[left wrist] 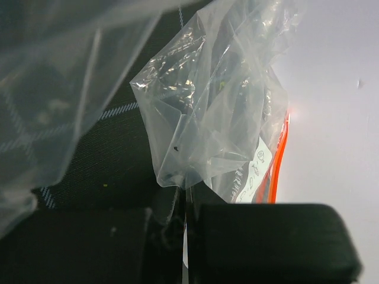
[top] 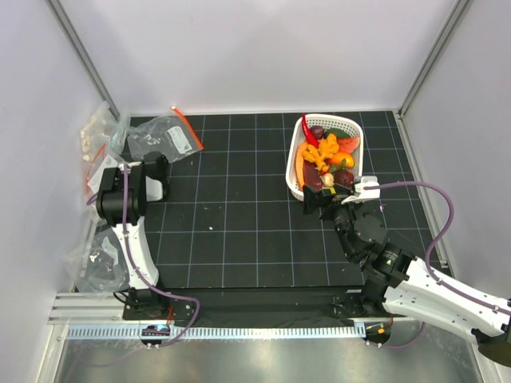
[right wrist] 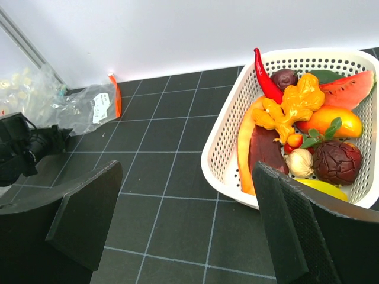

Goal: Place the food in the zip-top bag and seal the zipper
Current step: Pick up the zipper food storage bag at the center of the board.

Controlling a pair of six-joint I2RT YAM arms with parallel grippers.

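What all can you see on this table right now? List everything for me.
zip-top bag: one, clear, far left of the mat
zipper: one, red-orange, along the bag's edge
basket: one, white lattice, far right
food: a pile, mixed colours, in the basket
other bags: several, clear, left edge
left gripper: shut on the zip-top bag
right gripper: open, at the basket's near side

You can't see the bag [left wrist: 207,118] bottom edge, it drops between the shut L fingers [left wrist: 272,242]; zipper [left wrist: 279,165] end too. Near plastic [left wrist: 47,89] is blurred. R finger [right wrist: 314,236] covers the basket [right wrist: 228,142] corner.
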